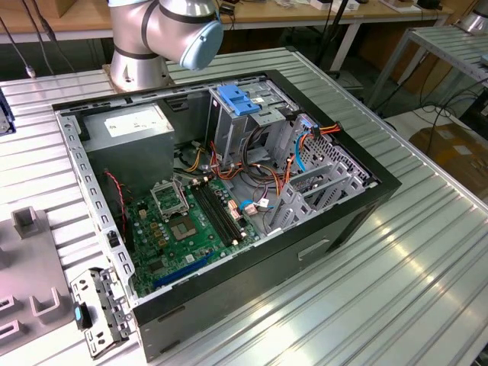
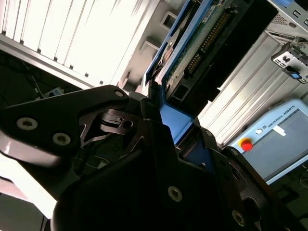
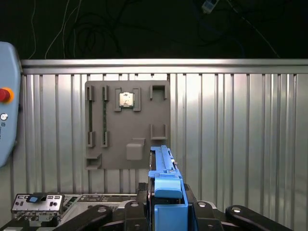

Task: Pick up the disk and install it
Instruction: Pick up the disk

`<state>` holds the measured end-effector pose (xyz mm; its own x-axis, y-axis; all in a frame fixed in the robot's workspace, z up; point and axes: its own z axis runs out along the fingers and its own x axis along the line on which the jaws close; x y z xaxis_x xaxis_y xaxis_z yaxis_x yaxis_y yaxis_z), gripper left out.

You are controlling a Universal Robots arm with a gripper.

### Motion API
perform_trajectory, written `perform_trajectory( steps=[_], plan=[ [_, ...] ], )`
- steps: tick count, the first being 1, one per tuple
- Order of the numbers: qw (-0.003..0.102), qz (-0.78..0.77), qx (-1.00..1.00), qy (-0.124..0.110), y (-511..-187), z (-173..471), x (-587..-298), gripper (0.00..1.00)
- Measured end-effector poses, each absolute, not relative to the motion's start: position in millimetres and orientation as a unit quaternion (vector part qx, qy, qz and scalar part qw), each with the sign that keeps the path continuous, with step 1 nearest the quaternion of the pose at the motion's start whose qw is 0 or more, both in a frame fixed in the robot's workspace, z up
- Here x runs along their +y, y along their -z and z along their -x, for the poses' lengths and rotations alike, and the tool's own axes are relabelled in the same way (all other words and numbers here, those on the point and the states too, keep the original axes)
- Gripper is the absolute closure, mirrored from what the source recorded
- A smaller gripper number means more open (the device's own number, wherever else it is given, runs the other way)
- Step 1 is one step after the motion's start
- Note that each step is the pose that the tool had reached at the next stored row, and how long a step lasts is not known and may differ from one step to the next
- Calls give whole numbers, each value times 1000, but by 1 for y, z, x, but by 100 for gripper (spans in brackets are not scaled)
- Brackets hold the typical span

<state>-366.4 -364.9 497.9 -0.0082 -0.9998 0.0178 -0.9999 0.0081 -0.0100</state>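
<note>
While the gripper (image 3: 169, 214) pinches it, the disk (image 2: 196, 44) shows blue rails and a green circuit board.

The silver-grey tubular metal arm (image 1: 145, 34), just beyond the open black computer case (image 1: 229, 305), carries a round light-blue plastic joint cap (image 1: 202, 42). Its black metal pincer (image 2: 175, 120) has flat angular links studded with silver screw heads (image 2: 27, 123).
</note>
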Motion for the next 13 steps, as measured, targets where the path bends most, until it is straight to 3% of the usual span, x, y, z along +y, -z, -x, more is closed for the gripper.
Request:
perform_trajectory(
  steps=[13],
  plan=[
    [3,-704,-710,-10,-498,348,-365,63]
  ],
)
